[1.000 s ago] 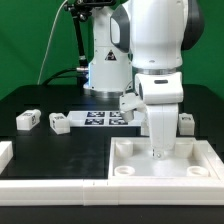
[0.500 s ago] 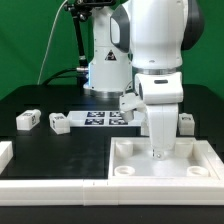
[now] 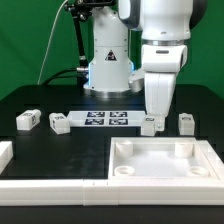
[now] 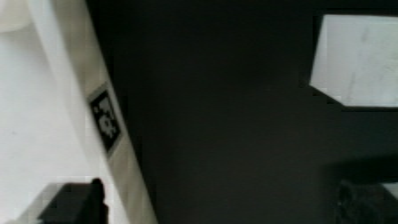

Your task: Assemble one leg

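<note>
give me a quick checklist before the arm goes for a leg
1. Gripper open: ok, its fingers stand apart in the wrist view.
2. Gripper empty: ok, only dark table and a strip of the panel's white rim show between the fingers.
3. Spare legs free to pick: ok, two left legs and the right leg lie apart on the table.
4. Nearest leg lined up between the fingers: cannot tell, the wrist view does not clearly show it.
5. Panel lying flat, no leg fitted: ok.
6. Gripper off the panel: ok, it hangs behind the far rim.
</note>
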`<action>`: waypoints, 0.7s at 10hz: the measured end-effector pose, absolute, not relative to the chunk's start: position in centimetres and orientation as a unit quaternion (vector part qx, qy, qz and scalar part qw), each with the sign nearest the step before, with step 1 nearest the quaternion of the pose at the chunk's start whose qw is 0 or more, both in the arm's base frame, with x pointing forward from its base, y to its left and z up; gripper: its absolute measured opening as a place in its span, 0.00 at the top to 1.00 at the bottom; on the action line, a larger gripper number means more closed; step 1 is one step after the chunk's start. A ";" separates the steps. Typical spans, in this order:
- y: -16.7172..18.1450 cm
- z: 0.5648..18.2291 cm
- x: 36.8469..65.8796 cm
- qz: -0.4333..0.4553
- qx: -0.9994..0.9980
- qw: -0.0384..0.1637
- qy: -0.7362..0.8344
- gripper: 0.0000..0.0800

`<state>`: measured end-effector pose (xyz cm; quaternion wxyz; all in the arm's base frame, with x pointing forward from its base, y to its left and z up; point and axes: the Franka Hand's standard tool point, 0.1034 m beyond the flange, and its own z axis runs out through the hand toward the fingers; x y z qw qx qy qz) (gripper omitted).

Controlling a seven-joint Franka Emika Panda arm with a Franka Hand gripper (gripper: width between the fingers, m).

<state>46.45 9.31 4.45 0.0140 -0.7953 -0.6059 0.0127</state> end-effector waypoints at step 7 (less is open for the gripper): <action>11.3 4.3 42.9 -0.006 -0.965 0.020 -0.263 0.19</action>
